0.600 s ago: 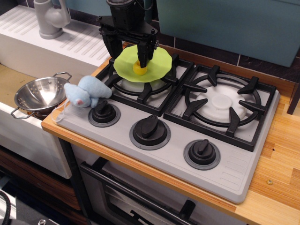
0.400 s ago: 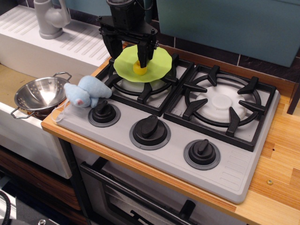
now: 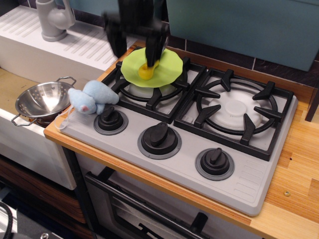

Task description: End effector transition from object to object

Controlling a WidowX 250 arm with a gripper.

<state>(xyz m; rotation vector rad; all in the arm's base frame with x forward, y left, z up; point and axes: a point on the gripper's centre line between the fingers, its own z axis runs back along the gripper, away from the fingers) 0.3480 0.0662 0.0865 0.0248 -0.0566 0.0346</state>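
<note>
Motion blur is smearing the black two-fingered robot gripper (image 3: 133, 46) as it is hanging over the rear left burner of the grey toy stove top (image 3: 249, 185). Its jaws are standing apart: one finger is pointing down at the left edge of the burner, the other is reaching down at a small yellow object (image 3: 145, 71) in the middle of a lime green round lid (image 3: 167, 67). Whether that finger is touching the object I cannot tell through the blur. The lid is lying on the black cast grate (image 3: 158, 97) of that burner, covering most of it.

A light blue plush toy (image 3: 91, 98) is resting on the stove's front left corner, just beside the leftmost of three black control knobs (image 3: 110, 118). To the left, below the wooden table (image 3: 294, 164) carrying the stove, a shiny steel colander with two handles (image 3: 42, 101) is sitting in a sink. A grey faucet (image 3: 54, 19) is standing at the back left on the white ribbed drainboard (image 3: 75, 47). The right burner's white cap (image 3: 235, 109) is showing bare inside its grate.
</note>
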